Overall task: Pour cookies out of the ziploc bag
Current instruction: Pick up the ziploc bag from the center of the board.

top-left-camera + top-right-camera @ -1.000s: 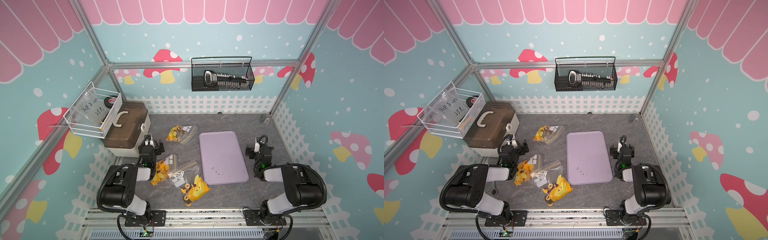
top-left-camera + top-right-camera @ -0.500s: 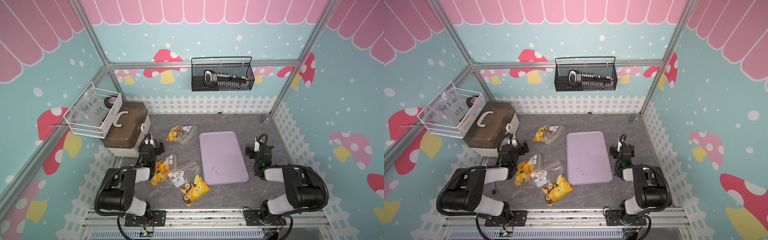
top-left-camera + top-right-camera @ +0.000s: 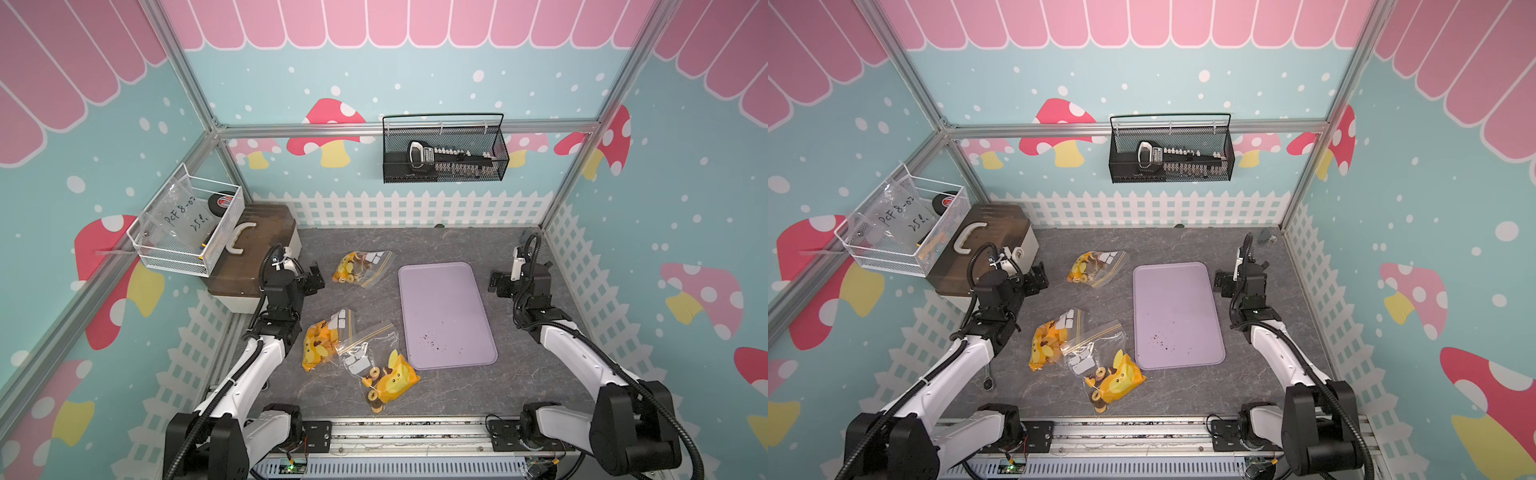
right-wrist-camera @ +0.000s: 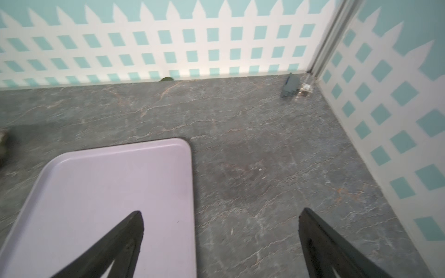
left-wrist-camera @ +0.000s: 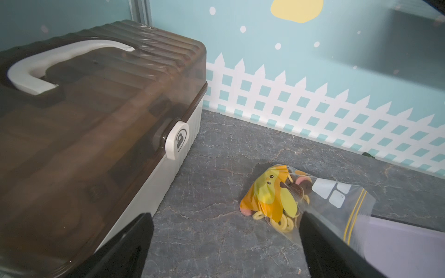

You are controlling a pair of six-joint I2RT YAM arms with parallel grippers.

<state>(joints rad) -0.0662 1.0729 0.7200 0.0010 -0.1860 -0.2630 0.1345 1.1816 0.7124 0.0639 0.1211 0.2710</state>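
**Top views.** Three zip bags (image 3: 376, 332), left of centre, hold the cookies (image 3: 320, 338). They lie beside the lilac tray (image 3: 444, 299), the likely pouring spot. The left gripper (image 3: 309, 279) and right gripper (image 3: 498, 284) flank them, fingers apart and empty. At mid-left, a basket's clear pouch (image 3: 183, 212) reads roughly "PCF 8-02".

**Left wrist.** Spread fingers frame the farthest bag (image 5: 313, 199). The box latch (image 5: 179, 139) bears a padlock icon.

**Right wrist.** Open fingers straddle the tray's edge.

A brown-lidded box (image 3: 239, 276) (white handle (image 3: 232, 245)) stands beside a white wire basket (image 3: 178, 259).
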